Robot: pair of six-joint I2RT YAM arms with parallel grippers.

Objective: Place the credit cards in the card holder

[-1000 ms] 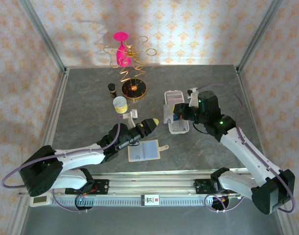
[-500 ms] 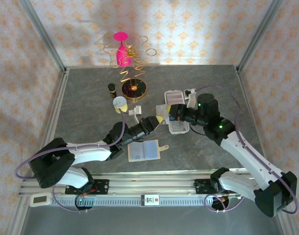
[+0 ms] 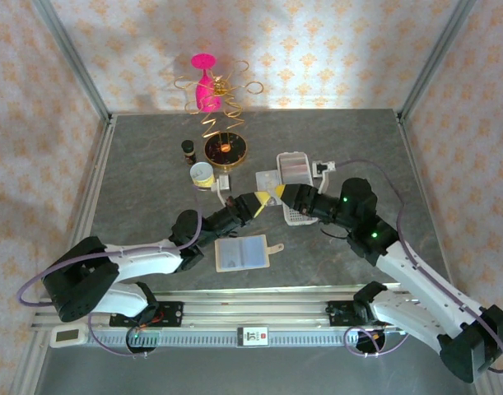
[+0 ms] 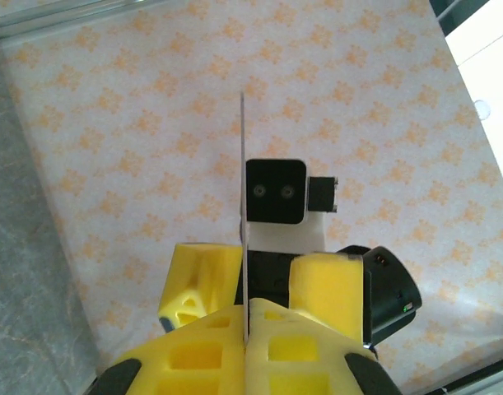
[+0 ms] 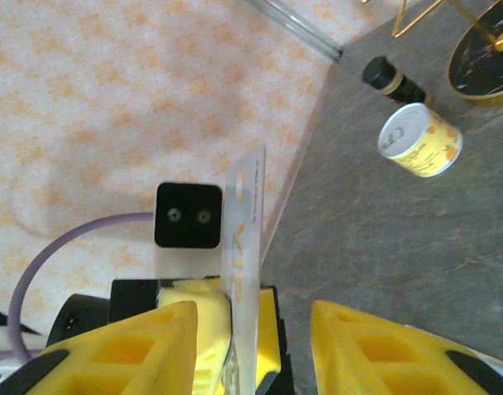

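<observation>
A pale credit card (image 3: 269, 179) is held flat in the air just left of the card holder (image 3: 295, 217), a long white tray with a dotted base. My left gripper (image 3: 263, 200) is shut on the card. In the left wrist view the card (image 4: 243, 197) runs edge-on up from my closed left gripper (image 4: 249, 329). My right gripper (image 3: 282, 196) faces it, open. In the right wrist view the right gripper (image 5: 251, 350) stands apart on either side of the VIP-lettered card (image 5: 244, 239). A greyish card (image 3: 294, 170) lies in the tray's far end.
An open beige wallet (image 3: 241, 253) with pale blue panels lies near the front. Behind the left gripper are a small can (image 3: 202, 174), a dark bottle (image 3: 187, 148), a round black-gold dish (image 3: 225, 148) and a pink glass in a gold wire stand (image 3: 206, 82).
My left gripper reached right to the card and shut on it. My right gripper, shut on the card before, has opened, and its arm has shifted left and higher.
</observation>
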